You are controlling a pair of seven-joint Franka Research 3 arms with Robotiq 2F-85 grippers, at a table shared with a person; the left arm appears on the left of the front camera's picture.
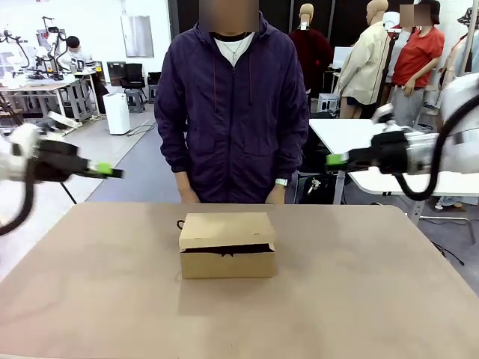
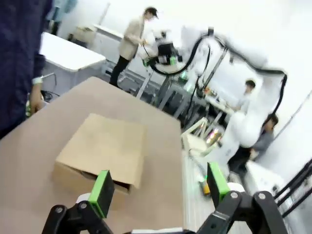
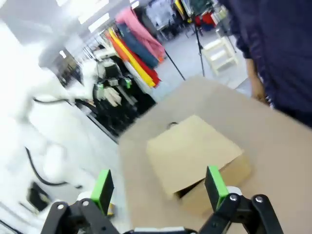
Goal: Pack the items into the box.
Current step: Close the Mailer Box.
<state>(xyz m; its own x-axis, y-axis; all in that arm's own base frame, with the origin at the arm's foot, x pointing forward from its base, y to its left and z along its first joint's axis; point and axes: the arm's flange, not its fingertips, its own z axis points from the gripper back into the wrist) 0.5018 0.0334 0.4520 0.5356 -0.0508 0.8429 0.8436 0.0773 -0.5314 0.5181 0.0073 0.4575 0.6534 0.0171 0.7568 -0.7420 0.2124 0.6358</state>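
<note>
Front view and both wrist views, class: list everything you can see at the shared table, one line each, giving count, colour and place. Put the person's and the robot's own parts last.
box: one, plain brown cardboard, middle of the table, lid flap down with a dark gap along the robot-facing edge
small loop: one, black, poking out at the box's far left corner
table: one, tan top, between robot and person
person: one, dark purple zip jacket, standing at the far side behind the box, hands down at the table edge
left gripper: one, black with green pads, open, raised off the table's left side
right gripper: one, black with green pads, open, raised off the right side
</note>
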